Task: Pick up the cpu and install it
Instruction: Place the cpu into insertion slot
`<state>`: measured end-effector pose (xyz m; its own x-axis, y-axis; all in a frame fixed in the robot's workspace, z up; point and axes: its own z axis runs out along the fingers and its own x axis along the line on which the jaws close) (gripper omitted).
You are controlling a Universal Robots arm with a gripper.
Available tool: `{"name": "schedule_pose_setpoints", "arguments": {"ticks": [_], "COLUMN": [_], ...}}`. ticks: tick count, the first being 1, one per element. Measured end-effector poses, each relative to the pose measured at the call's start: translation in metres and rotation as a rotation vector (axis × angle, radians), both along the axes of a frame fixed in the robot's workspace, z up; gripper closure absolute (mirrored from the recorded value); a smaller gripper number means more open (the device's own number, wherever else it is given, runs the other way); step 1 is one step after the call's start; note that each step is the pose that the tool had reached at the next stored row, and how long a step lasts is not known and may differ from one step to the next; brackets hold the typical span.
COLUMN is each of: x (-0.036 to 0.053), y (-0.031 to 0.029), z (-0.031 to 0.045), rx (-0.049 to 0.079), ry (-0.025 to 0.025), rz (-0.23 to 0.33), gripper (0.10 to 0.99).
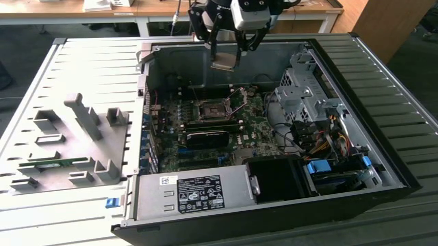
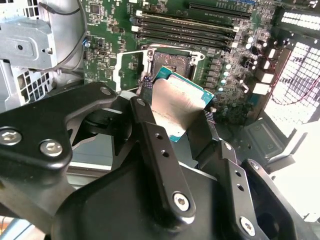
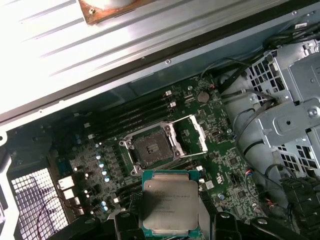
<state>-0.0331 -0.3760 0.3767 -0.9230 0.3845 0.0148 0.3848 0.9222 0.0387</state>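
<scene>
My gripper (image 1: 226, 57) hangs high over the back of the open computer case (image 1: 383, 128), shut on the cpu (image 1: 224, 62), a flat silver-topped chip with a green rim. In both wrist views the cpu (image 2: 176, 102) (image 3: 169, 200) sits between the black fingers (image 2: 150, 125), well above the motherboard. The dark metal-framed socket (image 1: 211, 110) (image 2: 172, 62) (image 3: 150, 148) lies below with its load frame (image 3: 192, 132) swung open and its bed bare.
A grey fixture plate (image 1: 75, 148) at the exterior view's left carries a green memory stick (image 1: 51, 163). Inside the case are a drive cage (image 1: 308, 97), coloured cables (image 1: 321, 138), a black shroud (image 1: 277, 177) and the power supply (image 1: 198, 192).
</scene>
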Motion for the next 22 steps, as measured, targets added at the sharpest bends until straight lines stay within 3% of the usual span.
{"name": "schedule_pose_setpoints", "arguments": {"ticks": [22], "x": [0.0000], "y": [0.0000], "z": [0.0000], "rx": [-0.001], "ry": [0.0000], "rz": [-0.118], "gripper": [0.557]}}
